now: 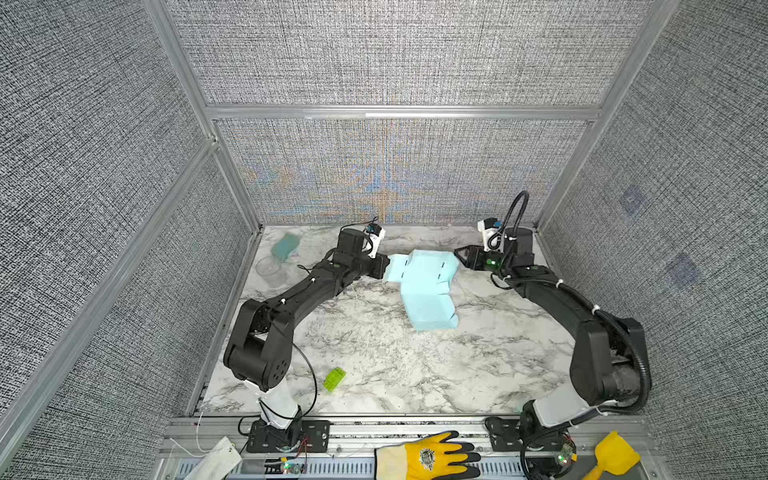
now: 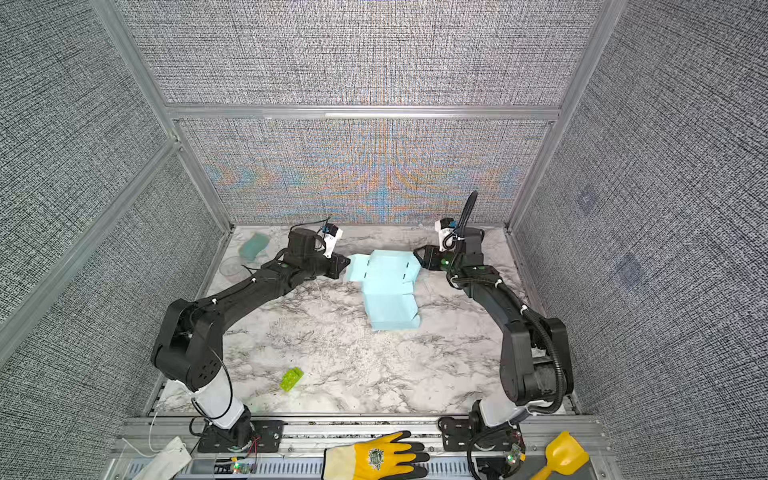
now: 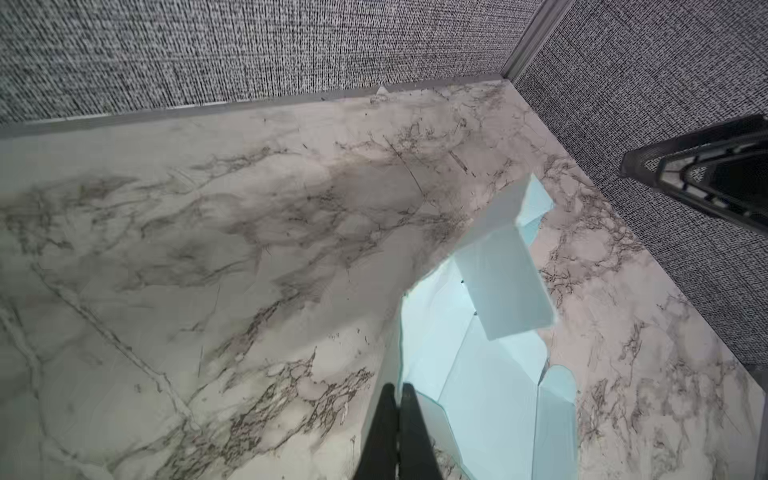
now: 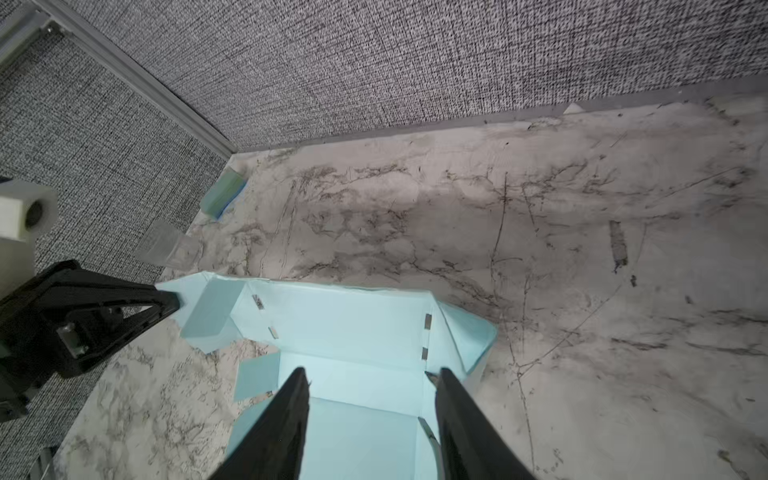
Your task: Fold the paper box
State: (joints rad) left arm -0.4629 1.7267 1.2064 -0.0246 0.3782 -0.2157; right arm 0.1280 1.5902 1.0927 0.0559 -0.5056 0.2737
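left gripper (image 3: 399,388) pinching one end flap of the pale light-blue creased-cardboard paper box (image 1: 428,286), its wide end running straight across to under the right gripper (image 4: 372,372), jaws spread, nearer that side.

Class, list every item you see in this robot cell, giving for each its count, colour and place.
table: one, white-grey marble pattern, floor of the cell
walls: three, grey woven, around the table
paper box: one, pale blue, partly folded, far middle of the table
sponge block: one, teal, far left corner
plastic cup: one, clear, beside the sponge block
toy brick: one, lime green, near left of the table
glove: one, yellow and black, front rail
scoop: one, yellow, front rail, right end
left tool: one, black, shut on the paper box's left flap
right tool: one, black, open, over the paper box's right side
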